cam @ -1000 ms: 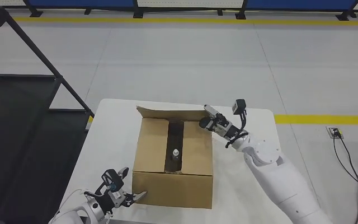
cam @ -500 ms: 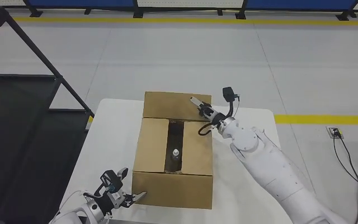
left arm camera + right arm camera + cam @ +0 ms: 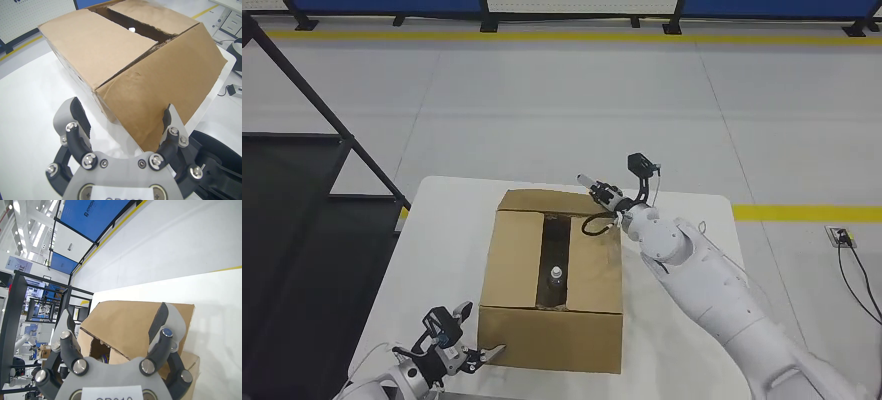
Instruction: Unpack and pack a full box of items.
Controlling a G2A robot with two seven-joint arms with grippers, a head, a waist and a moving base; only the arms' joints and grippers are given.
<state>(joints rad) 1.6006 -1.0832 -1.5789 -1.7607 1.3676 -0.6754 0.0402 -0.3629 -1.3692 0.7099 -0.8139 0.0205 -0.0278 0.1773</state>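
A brown cardboard box (image 3: 554,290) stands in the middle of the white table (image 3: 442,260). Its two long top flaps lie nearly shut, leaving a dark slot where a white bottle cap (image 3: 555,272) (image 3: 131,29) shows. The far end flap (image 3: 542,200) (image 3: 124,321) sticks up at the box's far edge. My right gripper (image 3: 594,187) (image 3: 115,321) is open right at that flap, holding nothing. Under the flap a blue and yellow item (image 3: 105,358) peeks out. My left gripper (image 3: 468,352) (image 3: 122,109) is open low at the box's (image 3: 132,66) near left corner.
A black metal rack (image 3: 302,100) stands off the table's left side. Bare tabletop lies left of the box and to its right (image 3: 682,330). A cable and socket (image 3: 840,238) lie on the floor at the right.
My right gripper has moved leftward along the box's far edge, from its far right corner. The far flap swung outward and has come partly back. The left arm has stayed put.
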